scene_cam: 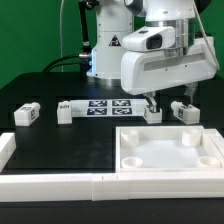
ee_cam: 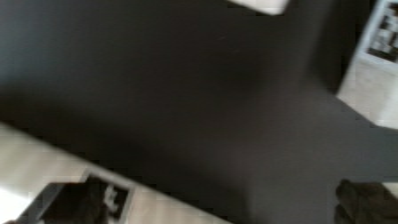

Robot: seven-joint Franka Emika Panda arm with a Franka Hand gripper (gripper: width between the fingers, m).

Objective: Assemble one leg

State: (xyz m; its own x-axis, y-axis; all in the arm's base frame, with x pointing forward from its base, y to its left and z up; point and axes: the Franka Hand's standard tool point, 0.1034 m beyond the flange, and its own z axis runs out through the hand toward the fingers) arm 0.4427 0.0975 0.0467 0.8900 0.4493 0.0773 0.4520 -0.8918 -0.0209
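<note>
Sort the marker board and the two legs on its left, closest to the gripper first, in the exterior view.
1. Marker board: just to the exterior view's left of the gripper.
2. Leg by the board: at the board's left end.
3. Far-left leg: farthest out, on the exterior view's left.

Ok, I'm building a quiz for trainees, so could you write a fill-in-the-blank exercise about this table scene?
1. The small white legs standing on the table number ____.
2. The big white tray lies toward the exterior view's ____.
3. The hand hangs open above the table and holds ____.
4. The table's surface is coloured ____.

Missing words: four; right; nothing; black.
</note>
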